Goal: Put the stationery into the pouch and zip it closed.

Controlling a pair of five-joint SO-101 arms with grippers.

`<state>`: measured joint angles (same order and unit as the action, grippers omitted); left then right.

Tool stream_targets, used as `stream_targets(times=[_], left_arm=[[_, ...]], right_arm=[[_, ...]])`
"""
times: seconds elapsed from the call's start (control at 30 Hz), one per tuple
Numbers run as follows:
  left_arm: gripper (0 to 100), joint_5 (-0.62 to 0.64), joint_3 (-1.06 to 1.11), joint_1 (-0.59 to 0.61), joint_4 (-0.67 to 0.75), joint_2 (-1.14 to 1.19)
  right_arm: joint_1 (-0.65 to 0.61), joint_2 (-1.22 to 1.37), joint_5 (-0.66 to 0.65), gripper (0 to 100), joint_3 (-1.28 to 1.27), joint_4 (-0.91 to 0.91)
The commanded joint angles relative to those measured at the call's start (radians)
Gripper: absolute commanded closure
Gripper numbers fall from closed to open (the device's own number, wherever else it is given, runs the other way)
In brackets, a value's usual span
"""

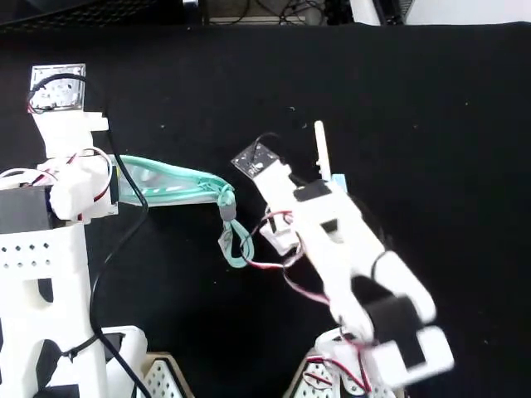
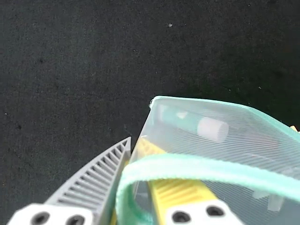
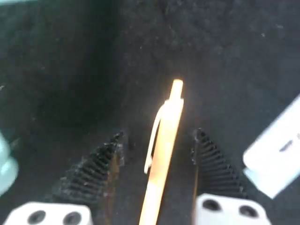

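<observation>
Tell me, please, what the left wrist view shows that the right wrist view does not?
Left wrist view: the mesh pouch with teal edging, its wall pinched in the left gripper, and a white cylinder inside it.
Right wrist view: a pen lying between the open fingers of the right gripper, with a white item beside it.
Both: the black table. A teal scrap in the right wrist view may be the pouch's strap, but I cannot tell.

pouch (image 2: 220,145): translucent fine-ribbed plastic, cloth trim | pen (image 3: 164,136): smooth glossy plastic | right tool (image 3: 158,138): ribbed matt plastic | worktop (image 2: 93,56): matt, faintly fuzzy cloth
</observation>
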<state>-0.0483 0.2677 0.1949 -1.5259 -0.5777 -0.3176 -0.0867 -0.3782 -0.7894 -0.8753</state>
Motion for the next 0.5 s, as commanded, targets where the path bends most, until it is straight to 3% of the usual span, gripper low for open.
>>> stream_targets(times=[0.0,0.07,0.17,0.33,0.47], left_arm=[[97,-0.011,0.033,0.002,0.011,0.017],[97,-0.011,0.033,0.002,0.011,0.017],[97,-0.011,0.033,0.002,0.011,0.017],[97,-0.011,0.033,0.002,0.011,0.017],[97,-0.011,0.033,0.001,0.011,0.017]], right_arm=[[-0.012,0.088,0.008,78.2,0.087,0.026],[-0.012,0.11,0.008,83.2,0.107,0.025],[-0.012,0.11,0.008,99.0,0.113,0.025],[0.02,0.041,0.008,98.6,0.091,-0.005],[0.069,-0.22,0.002,98.6,0.054,-0.11]])
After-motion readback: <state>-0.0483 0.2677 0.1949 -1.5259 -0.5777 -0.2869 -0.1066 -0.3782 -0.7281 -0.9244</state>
